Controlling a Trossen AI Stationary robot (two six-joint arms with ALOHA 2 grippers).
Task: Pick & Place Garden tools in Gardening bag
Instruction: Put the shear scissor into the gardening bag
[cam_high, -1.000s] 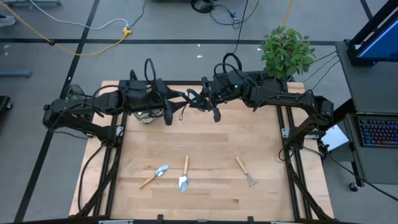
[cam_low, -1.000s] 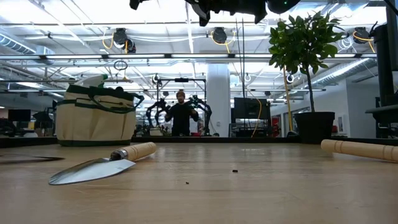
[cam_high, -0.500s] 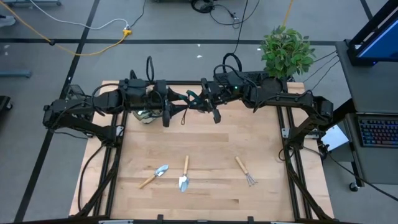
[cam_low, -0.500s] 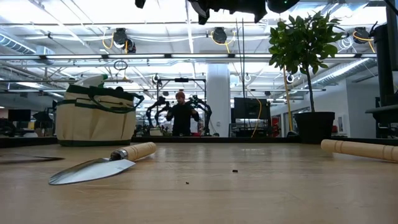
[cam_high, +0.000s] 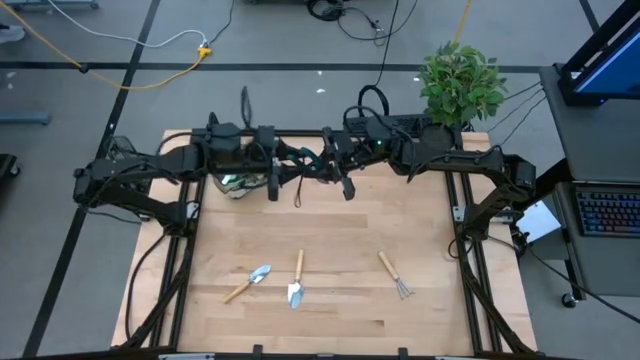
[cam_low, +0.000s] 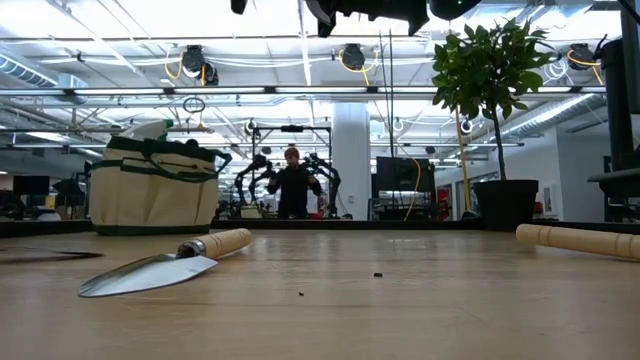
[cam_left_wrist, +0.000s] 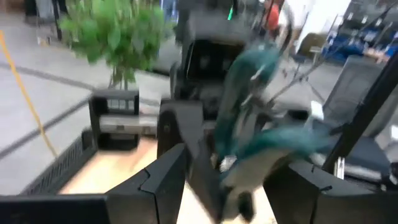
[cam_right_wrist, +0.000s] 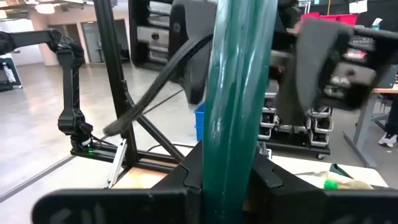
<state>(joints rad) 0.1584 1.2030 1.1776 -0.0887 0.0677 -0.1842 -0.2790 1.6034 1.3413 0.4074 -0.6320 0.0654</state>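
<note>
My right gripper (cam_high: 328, 165) is shut on the dark pruning shears with teal handles (cam_high: 312, 160), high above the table's far middle. My left gripper (cam_high: 283, 172) is open right next to them. In its wrist view the blurred teal handles (cam_left_wrist: 261, 124) stand between its fingers (cam_left_wrist: 165, 180); I cannot tell whether they touch. The tan gardening bag with green trim (cam_low: 155, 185) stands at the far left, mostly hidden under my left arm in the high view (cam_high: 238, 184). Two trowels (cam_high: 248, 282) (cam_high: 297, 281) and a fork rake (cam_high: 394, 274) lie on the near table. My right gripper pinches one teal handle of the shears (cam_right_wrist: 235, 124) between its two fingers, which lie across it. The handle runs straight up through the wrist view. The shears are lifted clear, high over the table, reaching toward my left gripper.
A leafy potted plant (cam_high: 460, 82) stands at the table's far right corner. A dark strap or cord (cam_high: 297, 192) hangs below the two grippers. A person (cam_low: 292, 185) stands in the room beyond the table. Bare wood lies between the arms and the three tools.
My left gripper has gone a little toward the table's right edge, closer to the shears that my right gripper holds. My right gripper and the shears have kept nearly still.
</note>
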